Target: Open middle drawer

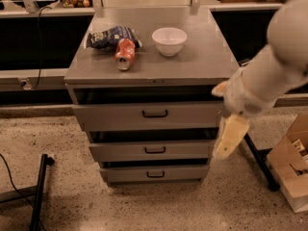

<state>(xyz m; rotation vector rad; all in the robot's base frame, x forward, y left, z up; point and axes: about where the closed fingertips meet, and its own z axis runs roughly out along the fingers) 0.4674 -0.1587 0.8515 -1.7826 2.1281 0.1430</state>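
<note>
A grey metal cabinet (149, 71) holds three stacked drawers, all close to shut. The middle drawer (120, 151) has a medium-height grey front with a small black loop handle (155, 150) at its centre. The taller top drawer (110, 117) is above it and the smallest drawer (125, 174) is below. My gripper (230, 136), cream-coloured on a white arm (269, 76), hangs at the cabinet's front right corner. It is level with the middle drawer's right end and well to the right of the handle.
On the cabinet top lie a blue chip bag (109, 36), a red soda can (125, 55) on its side and a white bowl (169, 40). A cardboard box (294, 170) stands at the right. A black stand leg (39, 191) lies on the floor at the left.
</note>
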